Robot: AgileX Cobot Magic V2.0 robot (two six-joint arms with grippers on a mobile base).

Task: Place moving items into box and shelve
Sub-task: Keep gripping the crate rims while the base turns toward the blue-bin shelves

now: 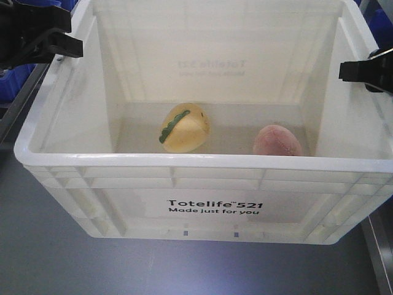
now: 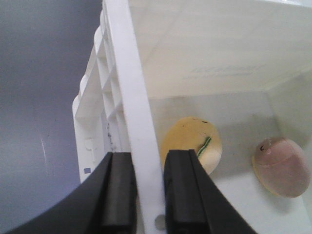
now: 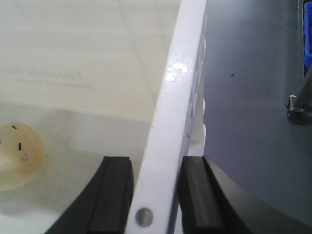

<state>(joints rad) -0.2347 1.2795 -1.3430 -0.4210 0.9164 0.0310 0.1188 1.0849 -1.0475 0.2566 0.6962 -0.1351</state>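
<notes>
A white plastic box (image 1: 202, 215) marked "Totelife 521" fills the front view. Inside on its floor lie a yellow round toy with a green stripe (image 1: 183, 128) and a pink round toy (image 1: 279, 141). My left gripper (image 1: 61, 40) is shut on the box's left rim (image 2: 131, 97), one pad on each side of it (image 2: 148, 161). My right gripper (image 1: 359, 70) is shut on the right rim (image 3: 183, 87) the same way (image 3: 156, 163). The yellow toy (image 2: 192, 144) and the pink toy (image 2: 282, 165) show in the left wrist view. The yellow toy (image 3: 19, 153) shows in the right wrist view.
A grey surface (image 1: 73, 264) lies under and in front of the box. Blue bins stand at the far left (image 1: 15, 80) and far right (image 1: 381, 21). A metal frame post (image 3: 298, 102) stands to the right of the box.
</notes>
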